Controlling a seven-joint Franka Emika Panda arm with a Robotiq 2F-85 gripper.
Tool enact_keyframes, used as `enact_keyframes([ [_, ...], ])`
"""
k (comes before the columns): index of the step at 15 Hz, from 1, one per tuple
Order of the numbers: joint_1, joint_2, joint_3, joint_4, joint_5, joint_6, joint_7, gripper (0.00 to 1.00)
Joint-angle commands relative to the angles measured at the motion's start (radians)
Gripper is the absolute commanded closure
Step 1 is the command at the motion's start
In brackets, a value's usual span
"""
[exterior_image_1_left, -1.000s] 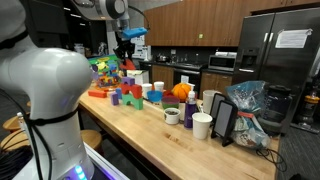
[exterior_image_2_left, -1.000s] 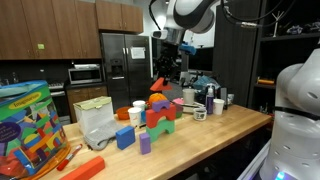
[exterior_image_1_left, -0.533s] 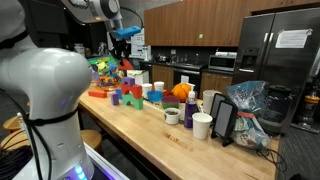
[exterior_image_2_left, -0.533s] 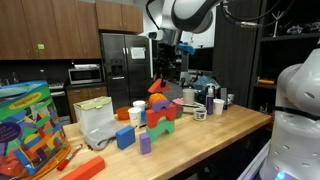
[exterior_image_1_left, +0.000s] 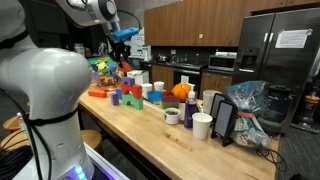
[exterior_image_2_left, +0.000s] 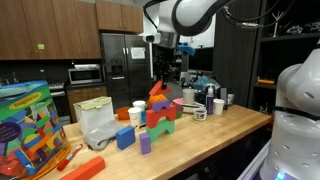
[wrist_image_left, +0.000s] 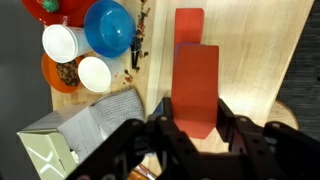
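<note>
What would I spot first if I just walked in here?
The gripper is shut on a red block, held up over the wooden counter. In an exterior view, a pile of coloured blocks stands on that counter. In the wrist view, a bright blue bowl sits next to white cups.

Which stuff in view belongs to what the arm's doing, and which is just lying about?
Job in hand:
hand, shut on the red block
coloured block stack nearby

Lying about:
blue bowl
white cups
grey cloth
toy carton
</note>
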Motion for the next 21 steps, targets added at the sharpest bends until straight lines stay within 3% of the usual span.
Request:
enact_keyframes([
  [1,-0.002,-0.006,-0.002,-0.014,-0.023,-0.001,0.016,0.82],
  [21,0.000,0.069,-0.016,-0.026,-0.008,0.118,0.003,0.82],
])
